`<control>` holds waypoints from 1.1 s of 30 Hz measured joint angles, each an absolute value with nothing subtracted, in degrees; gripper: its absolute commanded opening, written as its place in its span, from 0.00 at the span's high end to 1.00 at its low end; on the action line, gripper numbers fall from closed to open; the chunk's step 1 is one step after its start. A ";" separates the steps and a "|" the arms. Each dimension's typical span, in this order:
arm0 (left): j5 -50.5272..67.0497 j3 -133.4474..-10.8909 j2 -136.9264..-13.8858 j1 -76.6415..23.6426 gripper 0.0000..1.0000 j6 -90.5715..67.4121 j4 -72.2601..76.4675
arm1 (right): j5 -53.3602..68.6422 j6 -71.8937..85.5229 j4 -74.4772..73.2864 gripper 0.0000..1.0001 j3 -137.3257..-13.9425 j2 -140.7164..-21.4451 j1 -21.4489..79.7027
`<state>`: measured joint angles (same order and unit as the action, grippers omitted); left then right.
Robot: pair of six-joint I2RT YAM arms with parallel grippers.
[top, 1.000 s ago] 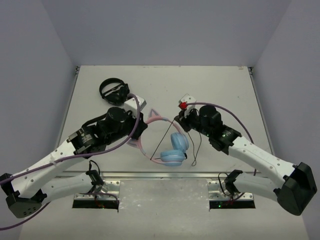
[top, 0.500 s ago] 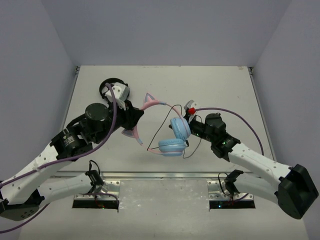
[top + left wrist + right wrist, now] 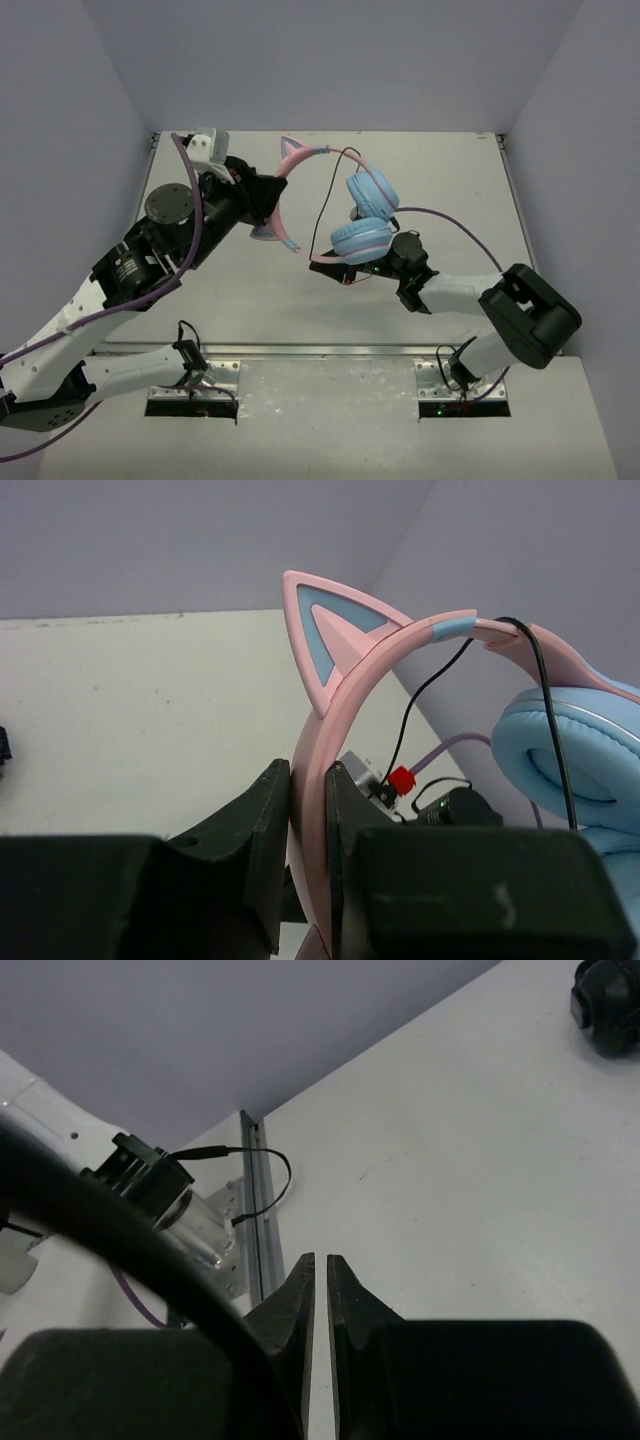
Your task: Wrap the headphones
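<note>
We see the white table (image 3: 450, 180) with both white-and-black arms reaching in over it. The pink cat-eared over-ear headphones (image 3: 362, 238), with light blue round earcups, are held up off the table and show toward its far side in the top view. The left gripper (image 3: 308, 790) is clamped tight across the pink headband (image 3: 400, 645) below one ear. Their thin black cable (image 3: 322, 210) drops from the headband to the tips of the right gripper (image 3: 325, 266). That gripper sits low, just under the earcups, its fingers closed to a slit. Whether they pinch the cable we cannot tell.

We judge that the winding is under way. Next, the right arm must carry the cable round the band or cups without slack.

Half a second ago the headphones showed lower and nearer mid-table, and the right gripper stood beside the earcups, not beneath them.
</note>
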<state>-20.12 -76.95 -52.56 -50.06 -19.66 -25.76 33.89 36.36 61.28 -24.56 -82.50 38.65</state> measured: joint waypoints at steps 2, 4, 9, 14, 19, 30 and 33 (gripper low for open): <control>-23.70 -79.20 -54.04 -50.13 1.00 -21.30 -26.22 | 34.57 38.46 65.21 0.83 -24.34 -85.45 39.31; -28.01 -81.89 -55.72 -50.22 1.00 -22.94 -26.57 | 34.85 40.25 68.16 0.81 -24.23 -87.64 40.32; -40.62 -85.17 -58.17 -50.24 1.00 -27.11 -26.63 | 34.96 43.18 72.77 0.92 -22.24 -91.94 43.64; -51.96 -86.11 -61.17 -50.24 1.00 -29.17 -26.94 | 34.24 44.99 73.45 0.99 -18.26 -94.28 47.66; -61.95 -88.73 -67.18 -49.63 1.00 -28.77 -27.33 | 31.07 43.42 71.68 0.99 -14.52 -89.47 52.29; -61.01 -87.18 -75.70 -32.71 1.00 -31.27 -29.06 | 16.32 26.50 32.16 0.99 -24.23 -60.36 65.58; -61.43 -86.65 -76.60 -30.79 1.00 -32.29 -29.82 | 15.00 23.27 21.45 0.99 -30.26 -58.54 66.65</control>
<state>-61.43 -86.65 -76.60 -30.79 -32.29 -29.82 15.00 23.27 21.45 -30.26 -58.54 66.65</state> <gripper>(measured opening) 0.144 0.013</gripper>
